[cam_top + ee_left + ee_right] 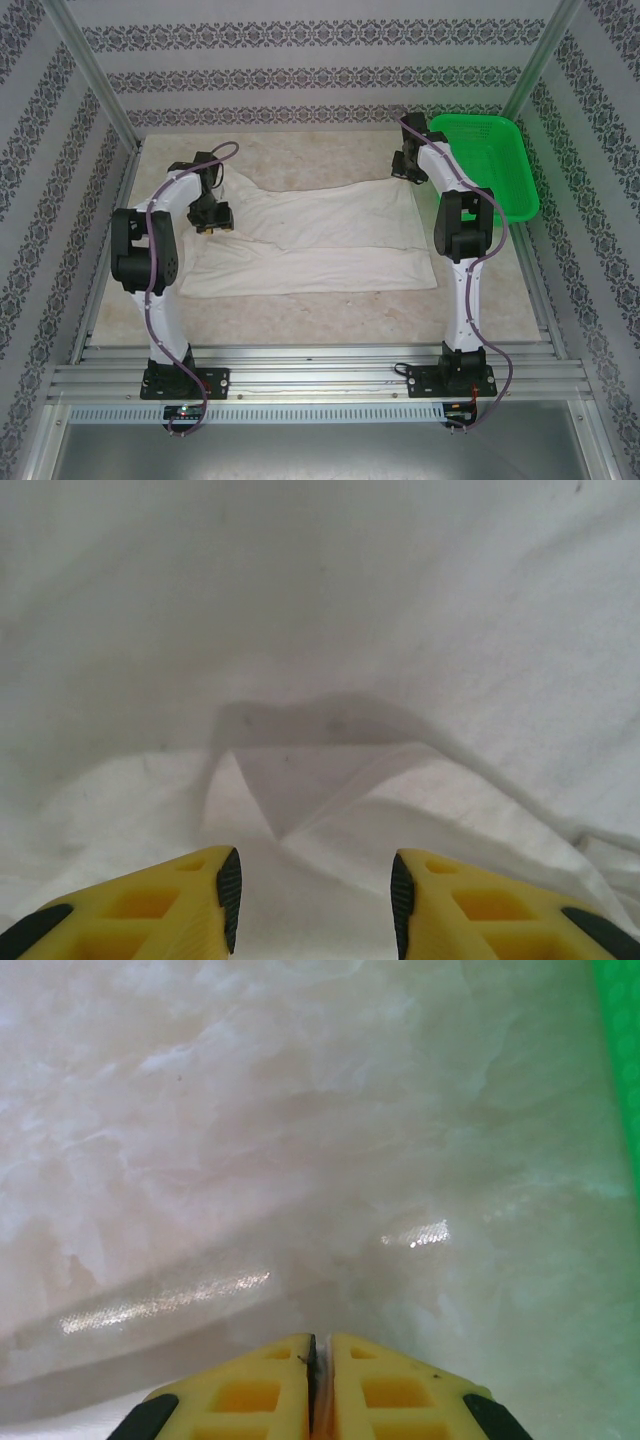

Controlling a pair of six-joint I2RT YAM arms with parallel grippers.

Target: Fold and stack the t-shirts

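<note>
Hard to make out on the soft white cloth t-shirt (320,240): any print from above. Close up, a few faint dark specks on the t-shirt (320,630), too small to read. Spread wide and flat on the pale marbled table (300,320), to the left of the green plastic mesh basket (495,170), with a long crease line across it and its far corner reaching closest to the basket. Hidden under the left arm's black elbow: part of the cloth's edge farthest from the basket.

Low over that end of the shirt, well apart from the basket, the left gripper (210,222). Seen from its wrist (315,890): yellow fingers (200,900) with black pads, spread with a clear gap between them, cut off by the bottom of the frame. Just ahead of them, a small folded triangle of cloth and a raised crease casting a grey shadow.

Just left of the basket, at the shirt's nearest corner, the right gripper (405,165), tips hidden from above by its own wrist. From the wrist (318,1360): yellow fingers pressed together, a hairline seam between. Impossible to tell whether any cloth is caught beneath; a pale blurred band at lower left, cloth or table unclear. Beyond, glossy marbled surface with streaks of glare, and a blurred green strip of the basket (622,1050) cut off at the right edge.

Around the table: patterned wall panels and aluminium frame posts.
</note>
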